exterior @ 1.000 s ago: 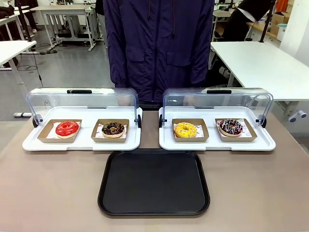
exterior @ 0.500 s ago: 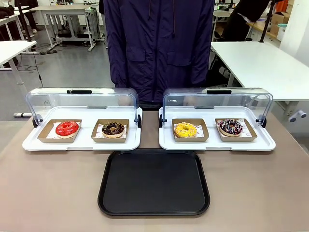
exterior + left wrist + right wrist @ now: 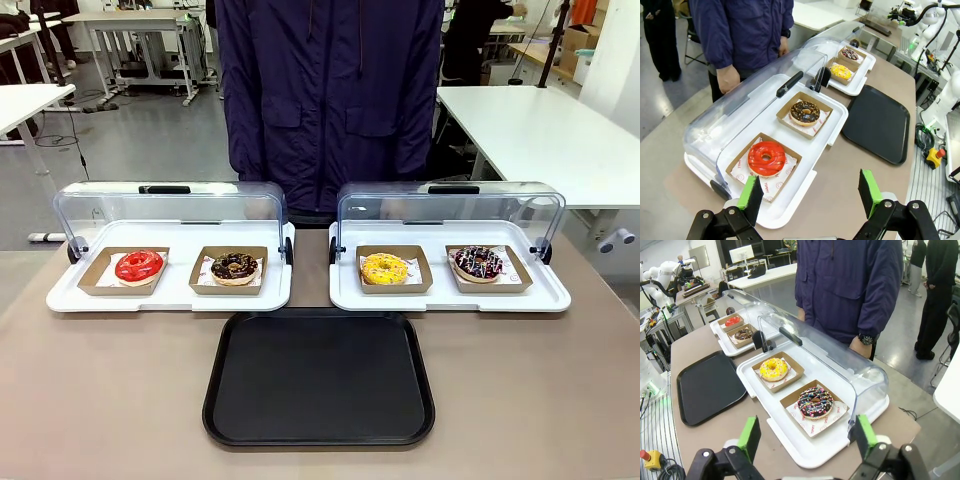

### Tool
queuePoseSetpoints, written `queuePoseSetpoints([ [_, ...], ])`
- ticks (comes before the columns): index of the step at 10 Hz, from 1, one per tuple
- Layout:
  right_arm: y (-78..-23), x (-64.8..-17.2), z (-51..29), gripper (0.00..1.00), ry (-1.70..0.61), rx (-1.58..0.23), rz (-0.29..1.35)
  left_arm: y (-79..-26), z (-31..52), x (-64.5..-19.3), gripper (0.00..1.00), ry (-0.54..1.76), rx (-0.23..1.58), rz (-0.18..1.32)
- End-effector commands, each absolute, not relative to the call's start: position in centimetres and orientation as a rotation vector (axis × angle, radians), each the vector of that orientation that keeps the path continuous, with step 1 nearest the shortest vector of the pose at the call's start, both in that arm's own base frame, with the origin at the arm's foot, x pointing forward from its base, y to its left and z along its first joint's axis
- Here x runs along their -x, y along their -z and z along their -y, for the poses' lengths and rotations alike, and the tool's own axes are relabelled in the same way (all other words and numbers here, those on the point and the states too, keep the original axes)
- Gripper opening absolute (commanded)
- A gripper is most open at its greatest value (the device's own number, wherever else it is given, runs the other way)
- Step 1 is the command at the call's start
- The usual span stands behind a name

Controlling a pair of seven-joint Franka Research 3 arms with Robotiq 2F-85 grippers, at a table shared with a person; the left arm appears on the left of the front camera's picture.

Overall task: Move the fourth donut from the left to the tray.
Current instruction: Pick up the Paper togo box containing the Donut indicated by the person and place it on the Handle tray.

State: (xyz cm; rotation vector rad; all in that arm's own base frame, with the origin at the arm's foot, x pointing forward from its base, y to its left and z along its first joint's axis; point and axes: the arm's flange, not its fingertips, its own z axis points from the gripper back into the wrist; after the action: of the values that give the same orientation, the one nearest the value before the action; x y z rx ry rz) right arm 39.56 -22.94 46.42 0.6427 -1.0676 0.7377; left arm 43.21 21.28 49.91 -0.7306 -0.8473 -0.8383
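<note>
you're at the start, nothing picked yet: left gripper and right gripper both hang spread wide, empty. one black tray lies nearest. beyond, two white display trays, four donuts; the sprinkled chocolate donut sits rightmost in its cardboard holder. next, i'd say, right gripper reaches for it.

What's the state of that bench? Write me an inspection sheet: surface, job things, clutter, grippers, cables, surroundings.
Surface: brown table bears left display tray and right display tray, lids open.
Job things: sprinkled chocolate donut in its holder on the right display tray; black tray flat, nearer the robot.
Clutter: red donut, crumb-topped donut, yellow donut.
Grippers: left gripper and right gripper open, holding nothing.
Cables: cables beside the table's edge.
Surroundings: person in dark jacket at far side.
</note>
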Motion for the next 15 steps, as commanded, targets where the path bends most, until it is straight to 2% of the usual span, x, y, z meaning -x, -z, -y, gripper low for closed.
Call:
queuePoseSetpoints([
  [1,-46.58,-39.59,22.85,1.00,-0.745,-0.646,1.075,-50.17,-21.37,-43.09,1.00,0.851,0.734,0.837],
  [15,-46.58,-39.59,22.85,1.00,-0.745,-0.646,1.075,-50.17,-21.37,-43.09,1.00,0.851,0.734,0.837],
])
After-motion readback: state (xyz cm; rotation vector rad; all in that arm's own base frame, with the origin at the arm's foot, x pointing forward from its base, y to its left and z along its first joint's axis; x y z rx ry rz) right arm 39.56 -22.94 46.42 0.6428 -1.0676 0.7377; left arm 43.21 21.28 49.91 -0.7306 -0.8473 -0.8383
